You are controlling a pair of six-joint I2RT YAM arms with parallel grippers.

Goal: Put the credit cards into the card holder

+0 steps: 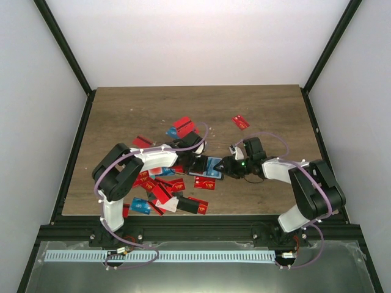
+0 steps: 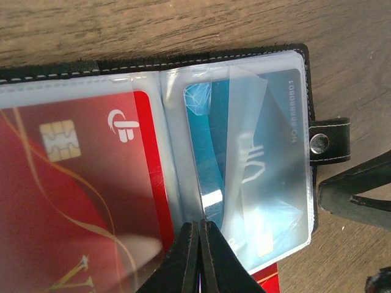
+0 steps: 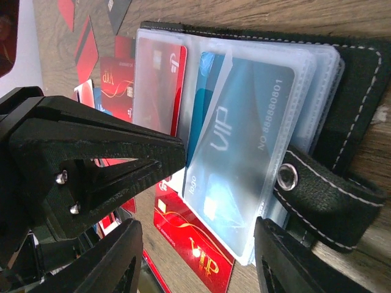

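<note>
The left hand [image 2: 199, 231], pressed together, seemingly pins the open card holder [image 2: 308, 70] flat. The right hand [image 3: 197, 226], spread, straddles the blue card [image 3: 244, 122], likely seating it.

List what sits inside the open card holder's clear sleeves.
In the card holder: a red card in the left sleeve, a blue card in the right. Sleeves underneath are covered, contents unseen.

a brown wood-grain table [image 1: 275, 110] lies between white walls [image 1: 36, 91], a black frame rail [image 1: 201, 221] at its near edge.
</note>
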